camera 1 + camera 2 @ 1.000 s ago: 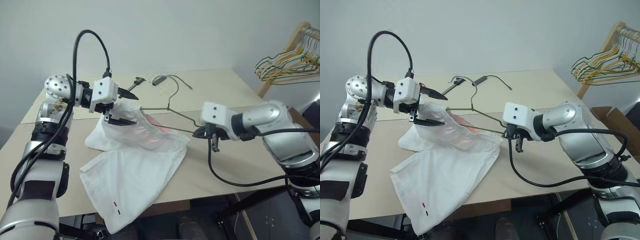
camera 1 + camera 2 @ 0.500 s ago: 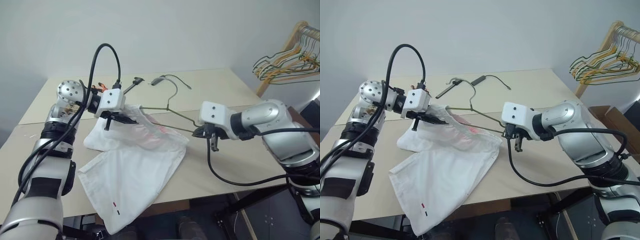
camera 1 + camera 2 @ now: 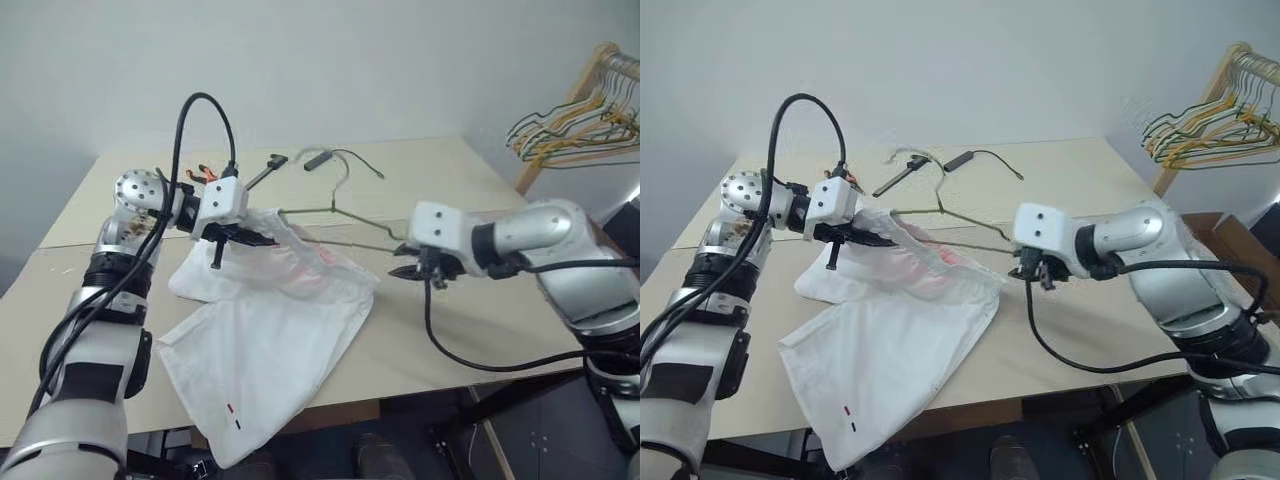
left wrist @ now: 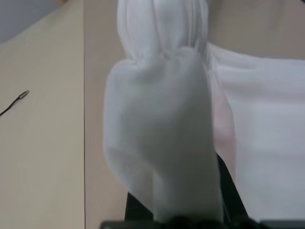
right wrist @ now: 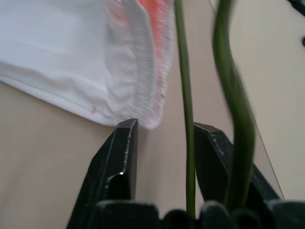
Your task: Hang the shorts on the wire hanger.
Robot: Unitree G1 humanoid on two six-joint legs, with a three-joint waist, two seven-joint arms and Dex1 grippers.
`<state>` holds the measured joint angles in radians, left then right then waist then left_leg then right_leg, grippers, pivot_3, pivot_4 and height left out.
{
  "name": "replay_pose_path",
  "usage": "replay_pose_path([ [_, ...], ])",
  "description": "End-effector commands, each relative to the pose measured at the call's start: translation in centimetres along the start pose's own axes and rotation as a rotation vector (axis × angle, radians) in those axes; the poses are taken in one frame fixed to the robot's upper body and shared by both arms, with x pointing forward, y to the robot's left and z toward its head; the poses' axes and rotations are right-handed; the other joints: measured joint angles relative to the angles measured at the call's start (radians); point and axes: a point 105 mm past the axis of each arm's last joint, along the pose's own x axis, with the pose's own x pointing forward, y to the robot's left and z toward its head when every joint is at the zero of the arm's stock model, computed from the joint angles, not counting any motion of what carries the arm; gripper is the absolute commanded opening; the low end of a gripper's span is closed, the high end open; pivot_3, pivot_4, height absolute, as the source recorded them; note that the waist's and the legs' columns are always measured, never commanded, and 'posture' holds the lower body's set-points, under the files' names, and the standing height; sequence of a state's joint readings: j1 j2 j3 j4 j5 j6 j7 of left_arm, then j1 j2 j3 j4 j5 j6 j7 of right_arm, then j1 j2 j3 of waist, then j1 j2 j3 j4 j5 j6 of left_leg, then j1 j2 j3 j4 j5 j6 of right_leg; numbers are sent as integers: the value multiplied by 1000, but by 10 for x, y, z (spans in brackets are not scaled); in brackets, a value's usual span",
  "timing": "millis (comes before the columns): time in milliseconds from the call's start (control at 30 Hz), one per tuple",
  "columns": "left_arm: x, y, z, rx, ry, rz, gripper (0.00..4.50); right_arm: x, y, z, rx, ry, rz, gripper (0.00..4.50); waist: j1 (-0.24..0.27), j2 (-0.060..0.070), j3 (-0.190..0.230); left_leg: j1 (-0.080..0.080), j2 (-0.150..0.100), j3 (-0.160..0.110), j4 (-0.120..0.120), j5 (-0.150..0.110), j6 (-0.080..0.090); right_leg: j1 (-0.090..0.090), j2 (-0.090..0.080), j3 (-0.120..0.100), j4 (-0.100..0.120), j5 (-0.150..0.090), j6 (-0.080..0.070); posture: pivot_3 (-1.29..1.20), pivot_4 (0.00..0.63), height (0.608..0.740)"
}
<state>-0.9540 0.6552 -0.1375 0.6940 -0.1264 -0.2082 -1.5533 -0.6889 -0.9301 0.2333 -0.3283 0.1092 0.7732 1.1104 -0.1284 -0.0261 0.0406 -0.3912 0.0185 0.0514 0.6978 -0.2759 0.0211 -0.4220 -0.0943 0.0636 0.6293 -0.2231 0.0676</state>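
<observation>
Left gripper point(image 3: 262, 240) has clamped onto the waistband of the shorts point(image 3: 270, 330), while right gripper point(image 5: 162, 138) has just parted, its fingers standing either side of the wire hanger point(image 5: 183, 95) without pinching it, so the hanger is judged released.

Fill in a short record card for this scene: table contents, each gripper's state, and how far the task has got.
table: shorts, wire hanger, cable
shorts: crumpled flat; waistband edge pinched
wire hanger: left end inside waistband opening
left gripper: shut on shorts
right gripper: fingers apart, hanger wire between them
hanger rack: right background
task: shorts not yet hung
</observation>
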Motion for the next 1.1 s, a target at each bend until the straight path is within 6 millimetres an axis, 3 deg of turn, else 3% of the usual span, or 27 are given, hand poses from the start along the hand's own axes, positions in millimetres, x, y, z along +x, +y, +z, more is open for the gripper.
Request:
replay_pose_path([
  [33, -18, -1, 7, -22, -37, 57, 0, -26, -22, -14, 112, 3, -152, 3157, 0, 0, 0, 0, 0, 0, 0, 0, 0, 0, 0, 0, 0, 0, 0, -137, 0, 740],
  [167, -22, -12, 1, -62, -34, 73, 0, -33, -19, -41, 281, 24, -232, 4462, 0, 0, 0, 1, 1, 0, 0, 0, 0, 1, 0, 0, 1, 0, 0, -133, 0, 740],
  [300, -19, -17, -2, -93, -36, 95, 0, -23, -5, -60, 398, -19, -269, 4462, 3, -1, -1, 1, 0, 0, 0, 0, 0, 1, 0, 1, 1, 0, 0, -123, 0, 740],
  [400, -18, -19, -2, -96, -38, 97, 0, -5, 17, -68, 435, -70, -244, 4462, 3, -1, -1, 2, 0, 0, 1, 0, 0, 2, 0, 1, 2, 0, 0, -120, 0, 740],
  [600, -15, -19, 0, -97, -40, 99, 0, 42, 53, -45, 613, -243, -106, 4462, -6, -1, -1, 3, 0, -1, 1, 0, 0, 2, 1, 2, 2, 0, 0, -124, 0, 740],
  [833, -15, -18, 2, -93, -42, 94, 0, 78, 50, -16, 759, -379, -64, 4462, -21, -2, -1, 3, -1, -9, 1, 0, 0, 3, 1, 2, 2, 1, 1, -115, 0, 740],
  [1033, -16, -20, 1, -93, -39, 97, 0, 106, 48, -26, 817, -291, -85, 4462, -25, -1, -1, 2, 0, -10, 1, 0, 0, 2, 0, 2, 2, 1, 1, -101, 0, 740],
  [1100, -16, -20, 1, -93, -38, 102, 0, 109, 47, -29, 834, -274, -96, 4094, -25, -1, -1, 2, -1, -10, 1, 0, 0, 2, 0, 2, 2, 1, 1, -98, 0, 740],
])
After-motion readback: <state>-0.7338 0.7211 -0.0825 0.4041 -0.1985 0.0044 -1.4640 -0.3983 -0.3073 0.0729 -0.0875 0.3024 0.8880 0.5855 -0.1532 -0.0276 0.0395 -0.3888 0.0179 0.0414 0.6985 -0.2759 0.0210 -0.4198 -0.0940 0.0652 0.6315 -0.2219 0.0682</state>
